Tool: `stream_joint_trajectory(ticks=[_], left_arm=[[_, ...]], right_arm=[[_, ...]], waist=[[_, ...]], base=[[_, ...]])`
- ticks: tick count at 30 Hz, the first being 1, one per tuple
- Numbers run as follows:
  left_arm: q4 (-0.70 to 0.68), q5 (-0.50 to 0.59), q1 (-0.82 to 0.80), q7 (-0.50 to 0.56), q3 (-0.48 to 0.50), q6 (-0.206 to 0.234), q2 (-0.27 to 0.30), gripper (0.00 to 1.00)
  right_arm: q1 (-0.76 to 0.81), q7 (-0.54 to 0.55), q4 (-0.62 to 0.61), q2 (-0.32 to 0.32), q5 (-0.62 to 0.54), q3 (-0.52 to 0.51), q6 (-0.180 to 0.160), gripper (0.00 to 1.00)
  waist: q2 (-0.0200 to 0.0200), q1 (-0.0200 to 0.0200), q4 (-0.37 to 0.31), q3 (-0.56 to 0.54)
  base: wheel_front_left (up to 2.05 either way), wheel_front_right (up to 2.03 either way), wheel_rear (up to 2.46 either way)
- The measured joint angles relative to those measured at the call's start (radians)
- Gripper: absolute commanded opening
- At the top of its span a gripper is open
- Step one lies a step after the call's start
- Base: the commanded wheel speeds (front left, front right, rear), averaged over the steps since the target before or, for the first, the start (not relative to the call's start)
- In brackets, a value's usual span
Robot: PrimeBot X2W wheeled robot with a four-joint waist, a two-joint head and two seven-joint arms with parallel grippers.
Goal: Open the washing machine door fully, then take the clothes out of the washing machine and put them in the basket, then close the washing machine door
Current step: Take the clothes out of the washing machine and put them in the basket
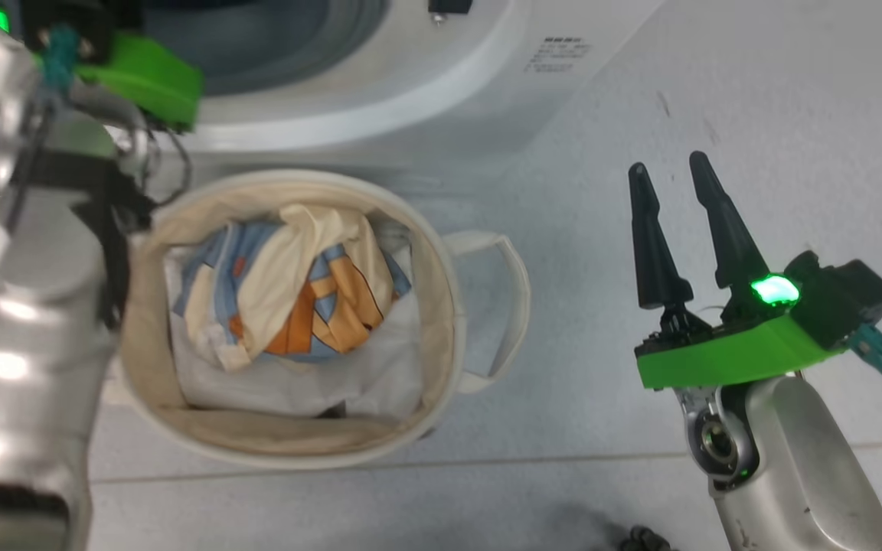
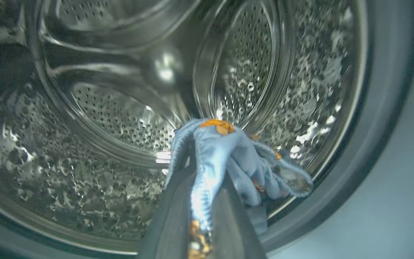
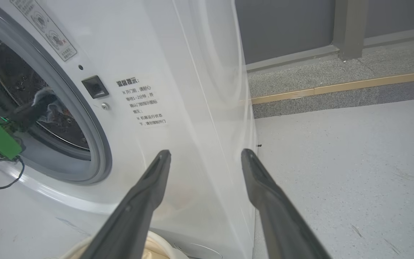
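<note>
Pinching a bunched fold of the blue garment with the left gripper, fingers drawn almost together on the cloth, well inside the washing machine's drum. Holding the right gripper spread wide and carrying nothing, out in front of the washing machine near its right-hand front corner. Noting the basket just in front of the washing machine, below its opening, already carrying the cream garment on a white sheet.

Judging the grip thin: gripping only an edge, so possibly losing the cloth while pulling it out of the washing machine, especially if hurrying. Also risking a snag, dragging the loose trailing part over the grey gasket at the washing machine's mouth. Possibly dropping short too, letting go before clearing the basket rim and landing the garment on the floor against the washing machine.
</note>
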Motion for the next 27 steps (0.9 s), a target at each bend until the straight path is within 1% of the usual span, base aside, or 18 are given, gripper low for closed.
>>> stream_joint_trajectory(ticks=[4,8,9,10,11,16,20,24,27], left_arm=[[-0.274,-0.015,0.143,-0.007,0.001,0.023,0.000,0.00],[-0.500,-0.015,0.308,-0.007,-0.006,0.048,0.005,0.00],[-0.603,-0.017,0.376,-0.007,-0.008,0.067,0.005,0.00],[-0.649,-0.017,0.403,-0.008,-0.010,0.074,0.005,0.00],[-0.649,-0.017,0.403,-0.008,-0.010,0.074,0.005,0.00],[-0.836,-0.022,0.509,-0.008,-0.019,0.096,0.001,0.00],[-0.943,-0.026,0.588,-0.009,-0.032,0.109,-0.008,0.00],[-0.994,-0.026,0.654,-0.009,-0.050,0.126,-0.018,0.00],[-1.006,-0.026,0.697,-0.009,-0.054,0.127,-0.018,0.00]], right_arm=[[0.026,0.000,0.009,0.000,-0.007,-0.003,0.000,1.00],[0.057,0.000,0.018,0.000,-0.016,-0.004,0.000,1.00],[0.071,0.000,0.024,0.000,-0.028,-0.009,0.000,1.00],[0.079,0.000,0.027,0.000,-0.034,-0.012,0.000,1.00],[0.079,0.000,0.027,0.000,-0.034,-0.012,0.000,1.00],[0.105,0.000,0.040,0.000,-0.040,-0.016,0.000,1.00],[0.127,0.000,0.048,0.000,-0.038,-0.014,0.000,1.00],[0.154,0.000,0.060,0.000,-0.038,-0.012,0.000,1.00],[0.167,0.000,0.064,0.000,-0.040,-0.012,0.000,1.00]], waist=[[0.0000,0.0000,0.016,-0.055],[0.0000,0.0000,0.032,-0.116],[0.0000,0.0000,0.042,-0.145],[0.0000,0.0000,0.048,-0.159],[0.0000,0.0000,0.048,-0.159],[0.0000,-0.0001,0.078,-0.222],[0.0000,-0.0001,0.096,-0.268],[0.0000,-0.0001,0.111,-0.308],[0.0000,-0.0001,0.121,-0.333]], base=[[0.00,0.00,0.00],[0.00,0.00,0.00],[0.00,0.00,0.00],[0.00,0.00,0.00],[0.00,0.00,0.00],[0.00,0.00,0.00],[0.00,0.00,0.00],[0.00,0.00,0.00],[0.00,0.00,0.00]])
